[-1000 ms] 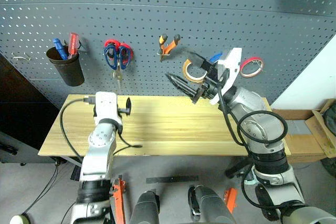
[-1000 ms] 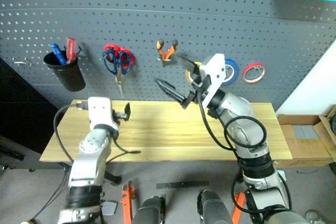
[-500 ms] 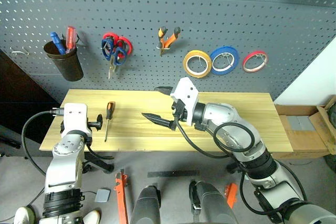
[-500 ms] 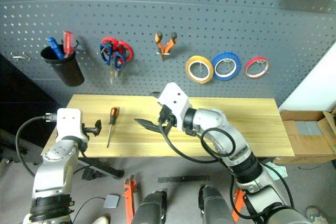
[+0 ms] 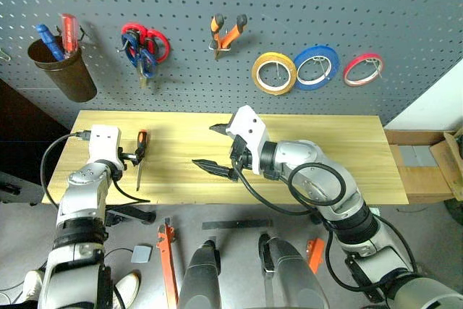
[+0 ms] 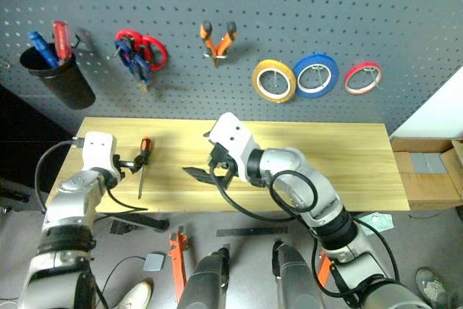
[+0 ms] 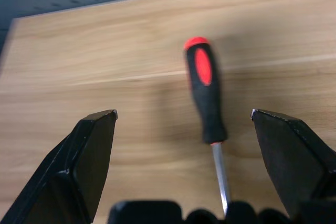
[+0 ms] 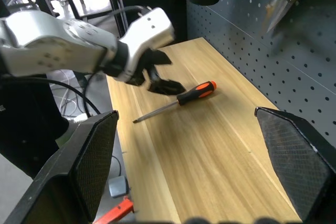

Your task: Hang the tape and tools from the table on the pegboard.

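Screwdriver (image 5: 139, 155) lies flat on tabletop (image 5: 347, 171) near its left end, last task item off pegboard (image 5: 304, 5). Long axis runs front-to-back: orange-and-black handle toward pegboard, blade toward robot. Left claw (image 5: 132, 158) wide, empty, just beside handle; left wrist view has shaft between spread fingers (image 7: 84, 150), handle ahead. Right claw (image 5: 213, 148) wide, empty, mid-tabletop, well apart, so left arm nearer. Yellow-tan tape (image 5: 273, 73) and pliers (image 5: 224, 34) hang on pegboard. Right wrist view shows left claw tips at handle (image 8: 197, 92), contact unclear; head views leave that gap unreadable.

Screwdriver (image 5: 139, 158) on table (image 5: 347, 171) at left end; pliers (image 5: 226, 32), tape (image 5: 273, 73) on pegboard (image 5: 304, 5) behind.
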Tool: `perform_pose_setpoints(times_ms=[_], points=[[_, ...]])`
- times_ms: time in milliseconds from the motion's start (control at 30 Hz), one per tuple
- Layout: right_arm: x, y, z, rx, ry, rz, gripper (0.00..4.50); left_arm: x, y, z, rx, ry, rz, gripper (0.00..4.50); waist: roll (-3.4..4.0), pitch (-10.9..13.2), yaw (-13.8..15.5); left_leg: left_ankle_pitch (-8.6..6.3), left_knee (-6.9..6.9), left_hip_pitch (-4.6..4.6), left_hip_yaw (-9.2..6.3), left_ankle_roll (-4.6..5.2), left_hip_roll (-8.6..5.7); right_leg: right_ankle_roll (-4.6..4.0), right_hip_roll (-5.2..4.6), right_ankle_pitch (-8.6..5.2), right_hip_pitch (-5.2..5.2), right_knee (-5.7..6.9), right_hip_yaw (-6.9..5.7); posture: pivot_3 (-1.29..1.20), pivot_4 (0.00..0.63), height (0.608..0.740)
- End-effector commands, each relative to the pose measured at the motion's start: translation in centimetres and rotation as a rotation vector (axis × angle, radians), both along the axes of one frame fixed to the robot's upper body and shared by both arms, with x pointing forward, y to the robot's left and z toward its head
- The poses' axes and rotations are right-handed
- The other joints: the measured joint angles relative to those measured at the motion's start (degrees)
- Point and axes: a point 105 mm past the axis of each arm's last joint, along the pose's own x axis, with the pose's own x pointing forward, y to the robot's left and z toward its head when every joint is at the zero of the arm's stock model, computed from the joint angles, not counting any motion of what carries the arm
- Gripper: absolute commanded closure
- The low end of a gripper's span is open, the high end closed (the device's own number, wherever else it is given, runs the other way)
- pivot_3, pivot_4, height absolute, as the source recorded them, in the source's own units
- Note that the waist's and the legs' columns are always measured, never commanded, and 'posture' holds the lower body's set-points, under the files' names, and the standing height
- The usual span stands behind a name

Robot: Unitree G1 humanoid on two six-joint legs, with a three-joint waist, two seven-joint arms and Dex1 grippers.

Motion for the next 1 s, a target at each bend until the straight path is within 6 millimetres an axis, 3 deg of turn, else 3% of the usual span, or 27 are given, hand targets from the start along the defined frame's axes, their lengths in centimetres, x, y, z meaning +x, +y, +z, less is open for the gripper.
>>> perform_pose_setpoints(times_ms=[33, 300, 567, 867, 1000], points=[[-0.9, 0.2, 2.1, 0.056, -0.043, 0.022, 0.0, 0.6, 1.2, 1.2, 0.076, -0.016, 0.005, 0.09, 0.0, 0.14, -0.07, 0.0, -0.01, -0.01, 0.0, 0.0, 0.01, 0.0, 0.0, 0.0, -0.02, 0.02, 0.0, -0.01, 0.403, 0.74], [-0.7, -0.9, 2.1, 0.046, -0.021, -0.016, 0.0, 1.4, 2.5, 1.0, 0.065, 0.006, 0.015, 0.09, -0.04, 1.14, -0.19, 0.01, -0.15, -0.24, 0.14, -0.01, 0.01, 0.0, 0.0, 0.0, -0.43, 0.02, 0.01, -0.04, 0.426, 0.74], [-0.6, -2.0, 2.4, 0.037, -0.01, -0.058, 0.0, 1.8, 1.4, -0.3, -0.129, 0.035, -0.022, 0.09, -0.16, 2.54, -0.24, 0.01, -0.16, -0.48, 0.33, -0.02, 0.0, 0.01, -0.01, 0.01, -0.76, 0.08, 0.03, -0.06, 0.446, 0.74], [-0.6, -2.5, 2.3, 0.034, 0.007, -0.09, 0.0, 2.1, 1.5, -0.3, -0.135, 0.049, -0.009, 0.09, -0.18, 3.26, -0.3, 0.02, -0.27, -0.49, 0.43, -0.03, 0.01, 0.02, -0.01, 0.01, -0.86, 0.07, 0.08, -0.07, 0.458, 0.74], [-0.5, -2.6, 2.2, 0.033, 0.008, -0.096, 0.0, 2.2, 1.4, -0.2, -0.117, 0.054, -0.015, 1.03, -0.17, 3.32, -0.31, 0.02, -0.29, -0.49, 0.47, -0.03, 0.02, 0.02, -0.01, 0.0, -0.87, 0.06, 0.08, -0.06, 0.452, 0.74]])
